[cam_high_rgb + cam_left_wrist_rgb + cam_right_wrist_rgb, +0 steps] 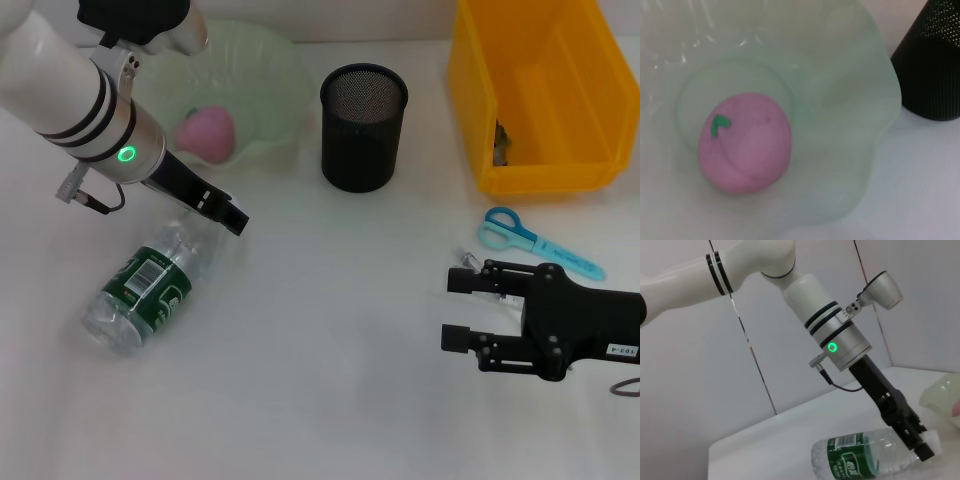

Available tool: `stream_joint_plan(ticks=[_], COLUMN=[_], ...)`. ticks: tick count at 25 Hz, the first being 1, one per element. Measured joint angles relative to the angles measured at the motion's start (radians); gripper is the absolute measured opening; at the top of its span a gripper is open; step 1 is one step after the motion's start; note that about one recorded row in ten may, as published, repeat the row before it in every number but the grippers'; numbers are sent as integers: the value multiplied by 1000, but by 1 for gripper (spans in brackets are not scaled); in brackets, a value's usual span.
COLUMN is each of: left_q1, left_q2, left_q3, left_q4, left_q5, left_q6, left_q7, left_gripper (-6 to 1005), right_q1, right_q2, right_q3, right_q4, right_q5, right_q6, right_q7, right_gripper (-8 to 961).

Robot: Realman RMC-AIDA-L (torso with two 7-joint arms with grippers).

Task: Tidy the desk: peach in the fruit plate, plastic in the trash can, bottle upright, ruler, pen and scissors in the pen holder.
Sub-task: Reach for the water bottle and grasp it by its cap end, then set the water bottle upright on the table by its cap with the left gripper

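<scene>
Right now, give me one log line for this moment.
left gripper: at lying bottle neck | right gripper: open, by scissors | peach: in plate | holder: upright

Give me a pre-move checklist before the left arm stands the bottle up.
1. Peach in fruit plate: ok.
2. Bottle upright: not ok, it lies on its side.
3. Left pincer at the bottle's cap end: ok; whether it grips, cannot tell.
4. Right pincer clear of the bottle: ok, open and empty on the far side of the desk.
5. Scissors in pen holder: not ok, they lie on the desk beside the yellow bin.
6. Ruler and pen: not ok, the pen lies partly hidden under the right pincer.
</scene>
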Motion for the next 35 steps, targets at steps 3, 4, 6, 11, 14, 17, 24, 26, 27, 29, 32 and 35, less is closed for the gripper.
stream_joint_plan(ticks=[3, 4, 6, 11, 14, 17, 24, 26, 27, 29, 32, 35], left_q1=[-1, -1, 1, 3, 3, 6, 67, 92, 102, 125, 159, 186], left_q2=[0, 0, 0, 0, 0, 0, 4, 6, 7, 9, 9, 9], left_q3=[22, 22, 25, 26, 33, 47, 62, 60, 57, 55, 54, 50], left_q4=[-1, -1, -2, -2, -1, 4, 107, 141, 155, 184, 228, 258], left_q5=[-13, -13, -22, -35, -35, -34, -148, -197, -209, -222, -253, -306], left_q6=[-13, -13, -20, -24, -24, -24, 21, 37, 38, 35, 21, 11], left_q7=[-1, -1, 1, 9, 12, 16, 210, 269, 283, 296, 335, 378], left_gripper=[802, 766, 694, 537, 464, 443, 452, 455, 456, 459, 463, 467], right_q1=[4, 4, 10, 12, 12, 12, 14, 15, 15, 15, 20, 24], right_q2=[0, 0, 0, -2, -1, -2, -1, 0, 0, 0, 0, 0], right_q3=[-8, -8, -9, -8, -8, -8, -8, -8, -8, -8, -5, 1], right_q4=[13, 13, 26, 35, 37, 37, 39, 41, 41, 41, 41, 41], right_q5=[0, 0, 0, 0, 0, 0, -1, -1, -1, -1, 2, 5], right_q6=[0, 0, 2, 11, 12, 15, 24, 25, 25, 25, 26, 26], right_q7=[0, 0, -1, -1, -2, -2, -2, -2, -2, -2, -1, -1], right_gripper=[717, 717, 716, 716, 716, 716, 717, 717, 717, 717, 717, 716])
